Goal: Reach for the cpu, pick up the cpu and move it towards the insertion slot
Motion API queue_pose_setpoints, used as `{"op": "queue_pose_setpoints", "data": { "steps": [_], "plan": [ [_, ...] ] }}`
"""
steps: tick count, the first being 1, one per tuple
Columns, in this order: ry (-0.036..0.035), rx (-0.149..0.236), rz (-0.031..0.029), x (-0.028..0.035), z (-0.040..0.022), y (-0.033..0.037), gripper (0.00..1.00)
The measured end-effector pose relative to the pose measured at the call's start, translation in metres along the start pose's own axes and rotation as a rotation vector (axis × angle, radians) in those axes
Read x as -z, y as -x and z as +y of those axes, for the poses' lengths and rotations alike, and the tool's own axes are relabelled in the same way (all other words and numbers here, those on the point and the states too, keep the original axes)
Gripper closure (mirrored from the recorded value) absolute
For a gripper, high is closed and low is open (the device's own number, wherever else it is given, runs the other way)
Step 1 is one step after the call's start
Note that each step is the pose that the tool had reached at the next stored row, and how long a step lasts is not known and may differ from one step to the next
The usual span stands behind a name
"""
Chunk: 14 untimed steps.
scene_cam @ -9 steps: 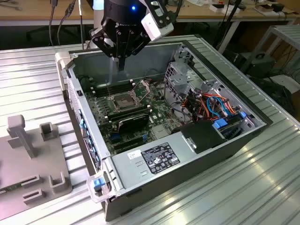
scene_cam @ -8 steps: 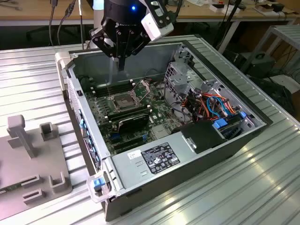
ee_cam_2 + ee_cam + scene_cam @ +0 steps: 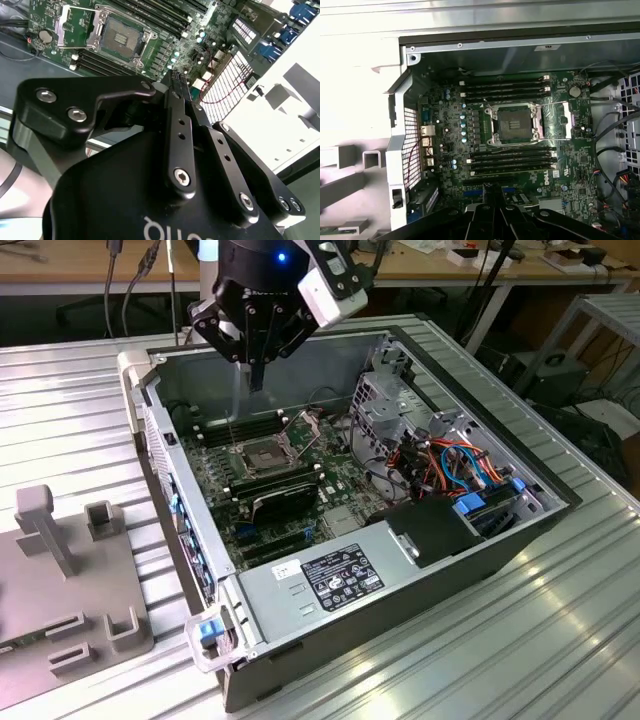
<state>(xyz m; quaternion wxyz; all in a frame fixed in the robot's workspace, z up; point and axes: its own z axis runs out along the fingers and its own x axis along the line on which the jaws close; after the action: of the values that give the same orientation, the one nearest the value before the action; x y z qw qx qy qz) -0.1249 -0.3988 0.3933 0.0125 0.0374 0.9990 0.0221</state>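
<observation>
Carrying it all: ribbed metal bench (image 3: 560,640).
case (image 3: 400,625): lies on the bench on its side, lid off, with cables and a drive cage toward the exterior view's right.
fixture (image 3: 60,580): grey tray on the bench just beside the case, at the exterior view's left.
board (image 3: 560,175): green, flat on the case floor, facing up.
end effector (image 3: 257,375): black, hanging over the board with its fingers pointing down. In the second wrist view the fingers are clenched to a thin gap. Nothing sits in it.
memory slots (image 3: 512,160): long black rows flanking the slot on two sides.
slot (image 3: 262,455): in the exterior view almost straight beneath the end effector and a little nearer the camera, well apart from it. It is square, so it has no long axis. Its sides run parallel to the memory slots. Dark bare centre, silver frame.
bracket (image 3: 557,120): swung open, tilted up just beside the slot.
cpu: hidden. Its look cannot be told.
</observation>
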Motion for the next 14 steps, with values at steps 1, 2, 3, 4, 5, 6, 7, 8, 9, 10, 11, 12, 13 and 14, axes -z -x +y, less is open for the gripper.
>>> {"op": "queue_pose_setpoints", "data": {
  "steps": [1, 2, 3, 4, 5, 6, 7, 8, 9, 10, 11, 12, 13, 14],
  "plan": [
    [0.0, 0.0, 0.0001, 0.0, 0.0, -0.0002, 0.89],
    [0.0, 0.0, 0.0001, 0.0, -0.0001, -0.0005, 0.89],
    [0.0, 0.0, 0.0, 0.0, -0.0001, -0.0008, 0.89],
    [0.0, 0.0, 0.0, 0.0, -0.0001, -0.0012, 0.89],
    [0.0, 0.0, 0.0, 0.0001, -0.0001, -0.0016, 0.89],
    [0.0, 0.0, 0.0, 0.0, -0.0002, -0.0019, 0.89],
    [0.0001, 0.0, 0.0001, 0.0001, -0.0002, -0.0024, 0.89],
    [0.0, 0.0, 0.0001, 0.0001, -0.0003, -0.0029, 0.89],
    [0.0, 0.0, 0.0001, 0.0001, -0.0003, -0.0038, 0.89],
    [0.0, 0.0, 0.0002, 0.0001, -0.0004, -0.0046, 0.89],
    [0.0, 0.0, 0.0003, 0.0001, -0.0004, -0.0049, 0.89],
    [0.0, 0.0, 0.0004, 0.0001, -0.0004, -0.0053, 0.89],
    [0.0, 0.0, 0.0006, 0.0001, -0.0005, -0.0057, 0.89],
    [0.0, 0.0, 0.0009, 0.0001, -0.0005, -0.0062, 0.89]
  ]
}}
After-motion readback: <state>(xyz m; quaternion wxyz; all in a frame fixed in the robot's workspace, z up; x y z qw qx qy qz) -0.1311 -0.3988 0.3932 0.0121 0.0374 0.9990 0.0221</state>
